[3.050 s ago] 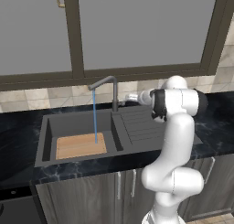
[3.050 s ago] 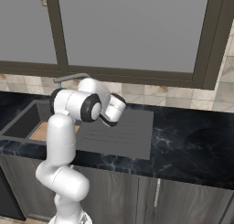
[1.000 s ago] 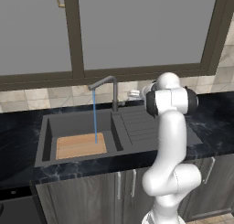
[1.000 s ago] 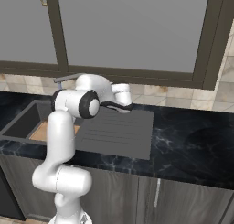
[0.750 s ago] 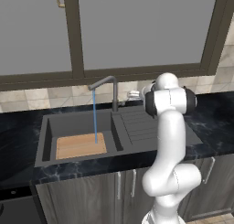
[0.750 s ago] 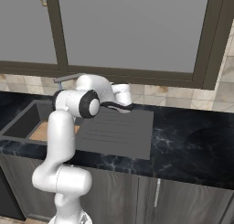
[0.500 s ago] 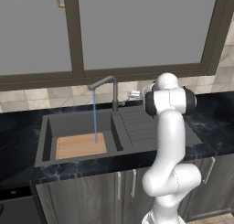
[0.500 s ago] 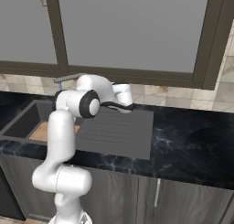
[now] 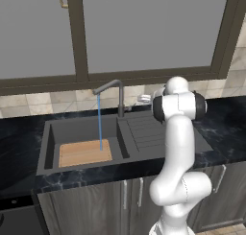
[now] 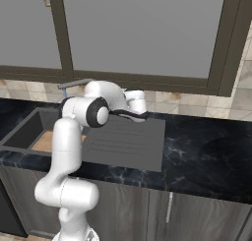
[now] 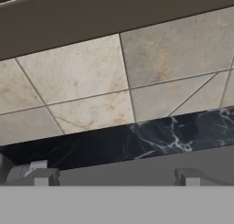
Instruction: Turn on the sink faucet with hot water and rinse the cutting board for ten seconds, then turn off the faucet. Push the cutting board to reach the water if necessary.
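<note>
Gripper (image 11: 114, 177): fingers apart, empty, facing the backsplash.
Faucet lever (image 9: 129, 106): just beside the hand, toward the basin side.

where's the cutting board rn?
The cutting board lies flat on the floor of the sink, at the left of the left base view. The water from the faucet lands on its right end.
</note>
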